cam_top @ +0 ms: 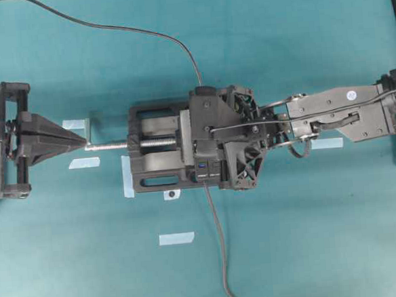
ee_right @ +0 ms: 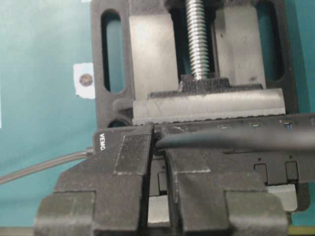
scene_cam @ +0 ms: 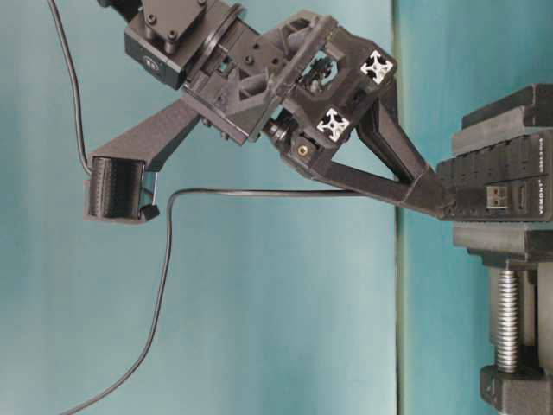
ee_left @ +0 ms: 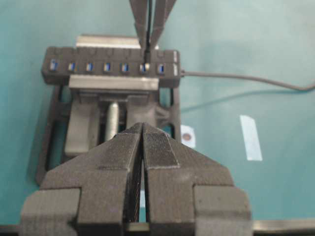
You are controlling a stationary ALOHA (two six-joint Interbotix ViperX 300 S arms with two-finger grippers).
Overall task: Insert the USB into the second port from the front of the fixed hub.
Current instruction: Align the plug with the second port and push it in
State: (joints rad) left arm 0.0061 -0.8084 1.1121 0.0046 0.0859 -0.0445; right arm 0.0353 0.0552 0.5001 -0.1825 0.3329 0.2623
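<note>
Black right gripper (ee_left: 148, 34), reaching down at frame centre, pinches the USB (ee_left: 146, 58) over the fixed hub (ee_left: 110, 66); left gripper (cam_top: 82, 139) fingers pressed together, empty.

Teal table (cam_top: 314, 249), black vise (cam_top: 156, 158) at its middle, pale tape strips (cam_top: 176, 238) left of and below the vise, dark cable (cam_top: 222, 255) trailing below it

The bench (cam_top: 313, 235) is teal, with pale blue tape strips (cam_top: 176, 238). The fixed hub (ee_left: 110, 66) is black with a row of small blue slots. The vise (cam_top: 154, 158) is black, its screw (cam_top: 109, 146) silver. Both claws are black.
</note>
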